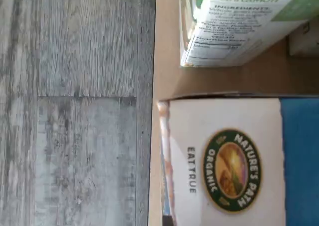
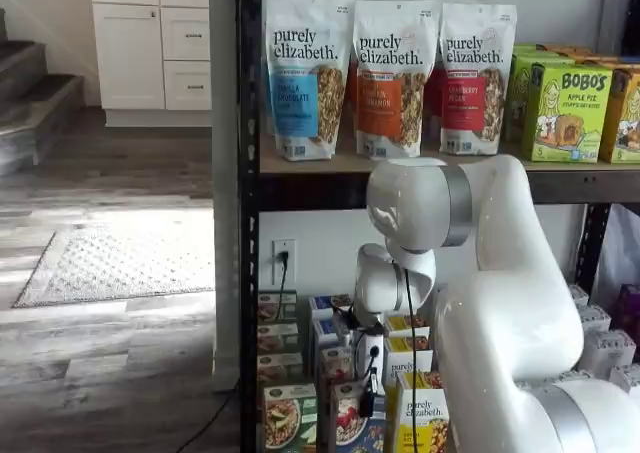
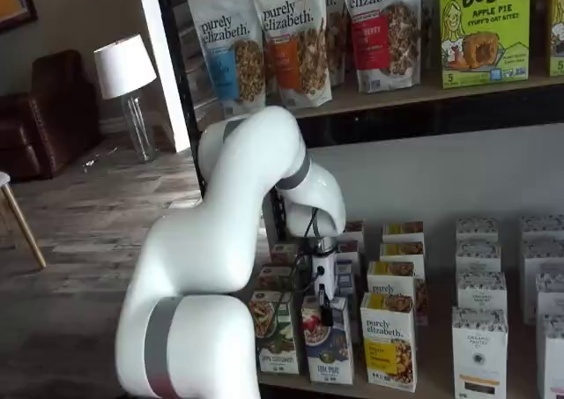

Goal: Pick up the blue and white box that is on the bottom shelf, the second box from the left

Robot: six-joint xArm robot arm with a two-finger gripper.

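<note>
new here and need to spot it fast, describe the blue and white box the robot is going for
Find the black rack and look below the granola bags at its bottom shelf. In the front row, the blue box stands under the gripper, between a green carton and a yellow one.

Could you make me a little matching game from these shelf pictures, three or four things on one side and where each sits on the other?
Things:
1. blue and white box
2. green carton
3. yellow carton
4. granola bags

Places:
A. upper wooden tier
B. front row, under the gripper
C. front row, nearest the rack's outer end
D. front row, on the blue box's far side from the green one

Pairs: 1-B, 2-C, 3-D, 4-A
</note>
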